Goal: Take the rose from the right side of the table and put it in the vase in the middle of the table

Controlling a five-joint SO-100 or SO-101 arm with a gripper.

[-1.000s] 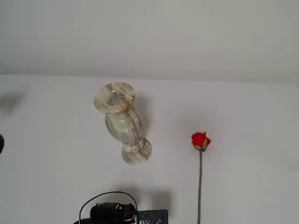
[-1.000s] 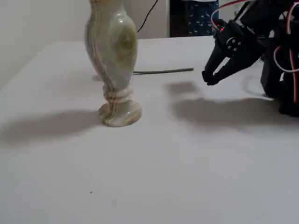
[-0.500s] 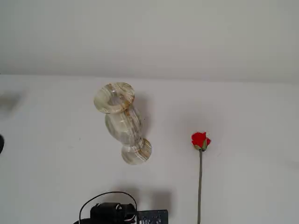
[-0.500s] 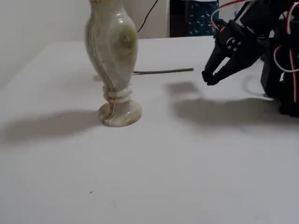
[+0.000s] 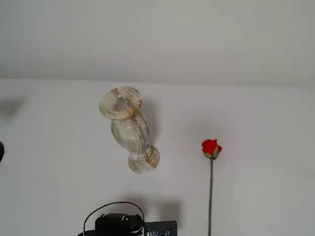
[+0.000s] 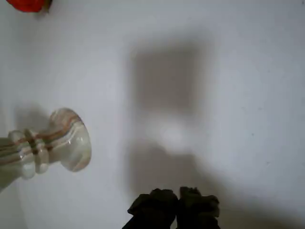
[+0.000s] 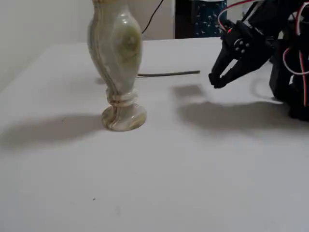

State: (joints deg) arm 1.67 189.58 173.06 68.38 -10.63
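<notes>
The marbled vase (image 5: 129, 127) stands upright mid-table. It also shows in a fixed view (image 7: 116, 63), and its foot shows at the left of the wrist view (image 6: 66, 140). The rose (image 5: 211, 147) lies flat on the white table (image 5: 59, 172) to the vase's right, with its stem running toward the bottom edge. Its red bloom (image 6: 28, 5) peeks in at the top left of the wrist view. Only the stem (image 7: 169, 74) shows behind the vase in the side fixed view. My gripper (image 7: 217, 80) hovers just above the table, shut and empty, well apart from both. Its fingertips (image 6: 157, 205) show at the bottom of the wrist view.
The arm's black body and cable (image 5: 123, 223) sit at the bottom edge of a fixed view. The arm's base with red and white wires (image 7: 294, 58) stands at the right of the other. A dark object (image 7: 203, 17) stands beyond the table's far edge.
</notes>
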